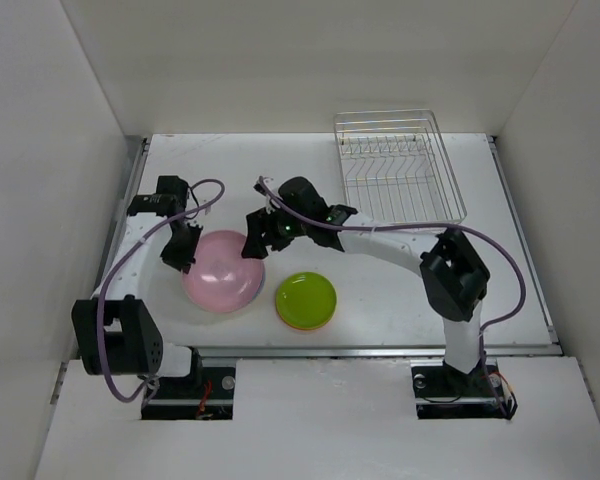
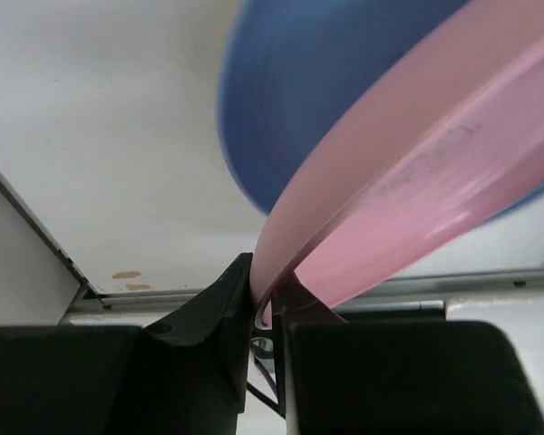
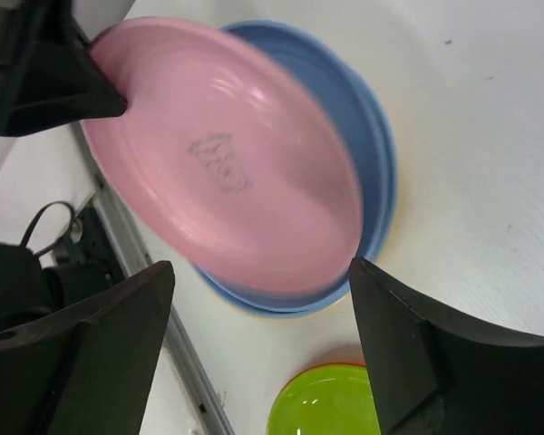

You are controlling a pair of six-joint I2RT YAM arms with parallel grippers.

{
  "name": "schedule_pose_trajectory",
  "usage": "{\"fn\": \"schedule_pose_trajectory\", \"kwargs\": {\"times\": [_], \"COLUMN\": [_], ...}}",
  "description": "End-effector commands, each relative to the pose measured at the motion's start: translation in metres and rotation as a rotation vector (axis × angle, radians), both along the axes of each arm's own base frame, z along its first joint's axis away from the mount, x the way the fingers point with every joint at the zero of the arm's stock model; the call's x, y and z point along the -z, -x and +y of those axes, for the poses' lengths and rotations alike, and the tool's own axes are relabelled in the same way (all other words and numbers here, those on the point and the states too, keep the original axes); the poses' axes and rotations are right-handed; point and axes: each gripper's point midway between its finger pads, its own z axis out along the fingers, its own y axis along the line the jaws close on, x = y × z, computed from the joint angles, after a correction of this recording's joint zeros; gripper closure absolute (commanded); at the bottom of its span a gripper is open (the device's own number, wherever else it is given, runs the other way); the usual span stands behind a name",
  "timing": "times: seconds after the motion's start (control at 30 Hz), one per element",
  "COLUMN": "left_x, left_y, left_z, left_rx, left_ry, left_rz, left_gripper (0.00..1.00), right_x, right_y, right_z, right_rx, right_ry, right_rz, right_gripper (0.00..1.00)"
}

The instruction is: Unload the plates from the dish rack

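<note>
My left gripper [image 1: 185, 252] is shut on the rim of a large pink plate [image 1: 223, 270], held tilted just above a blue plate [image 3: 372, 154] lying on the table. In the left wrist view the pink rim [image 2: 408, 181] sits between the jaws, with the blue plate [image 2: 326, 82] behind it. My right gripper [image 1: 260, 232] is open and empty at the pink plate's far edge; its wrist view shows the pink plate [image 3: 227, 154] below. A small lime green plate [image 1: 306, 299] rests on a red-orange one to the right. The silver wire dish rack [image 1: 400, 165] at the back right holds no plates.
White walls enclose the table on three sides. A metal rail [image 1: 380, 351] runs along the near table edge in front of the arm bases.
</note>
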Motion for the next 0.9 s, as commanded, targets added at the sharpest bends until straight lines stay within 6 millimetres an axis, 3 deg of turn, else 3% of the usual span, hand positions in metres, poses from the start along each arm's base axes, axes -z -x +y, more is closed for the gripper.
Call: {"fn": "schedule_pose_trajectory", "kwargs": {"times": [0.0, 0.03, 0.17, 0.23, 0.27, 0.33, 0.4, 0.53, 0.67, 0.77, 0.8, 0.83, 0.87], "left_x": [0.015, 0.022, 0.034, 0.041, 0.043, 0.045, 0.044, 0.039, 0.014, -0.019, -0.037, -0.048, -0.060], "left_y": [-0.015, -0.015, -0.020, -0.022, -0.022, -0.021, -0.021, -0.024, -0.028, -0.033, -0.033, -0.035, -0.034], "left_z": [0.020, 0.018, 0.016, 0.018, 0.020, 0.025, 0.029, 0.032, 0.033, 0.042, 0.045, 0.049, 0.054], "left_rx": [-0.070, -0.067, -0.074, -0.074, -0.076, -0.080, -0.092, -0.107, -0.128, -0.192, -0.230, -0.257, -0.290], "left_ry": [-0.096, -0.085, -0.076, -0.089, -0.100, -0.133, -0.153, -0.169, -0.172, -0.214, -0.227, -0.241, -0.262], "left_rz": [0.001, 0.029, 0.073, 0.102, 0.112, 0.125, 0.123, 0.099, 0.016, -0.113, -0.186, -0.236, -0.281], "left_gripper": [1.00, 1.00, 1.00, 0.83, 0.57, 0.38, 0.29, 0.24, 0.24, 0.20, 0.18, 0.15, 0.12], "right_x": [-0.055, -0.071, -0.081, -0.082, -0.097, -0.103, -0.110, -0.131, -0.151, -0.158, -0.161, -0.157, -0.166], "right_y": [-0.016, -0.022, -0.020, -0.018, -0.015, -0.016, -0.010, -0.008, -0.008, -0.009, -0.012, -0.016, -0.013], "right_z": [-0.006, -0.012, -0.033, -0.042, -0.047, -0.056, -0.066, -0.081, -0.109, -0.145, -0.171, -0.177, -0.199], "right_rx": [0.114, 0.160, 0.220, 0.244, 0.245, 0.281, 0.290, 0.335, 0.444, 0.585, 0.674, 0.719, 0.791], "right_ry": [-0.046, -0.057, -0.033, -0.018, -0.038, -0.032, -0.032, -0.047, -0.037, -0.002, 0.023, 0.038, 0.024], "right_rz": [-0.113, -0.150, -0.172, -0.178, -0.191, -0.209, -0.214, -0.247, -0.272, -0.290, -0.307, -0.309, -0.303], "right_gripper": [0.15, 0.12, 0.11, 0.11, 0.11, 0.11, 0.09, 0.09, 0.06, 0.03, 0.01, 0.01, 0.00]}}
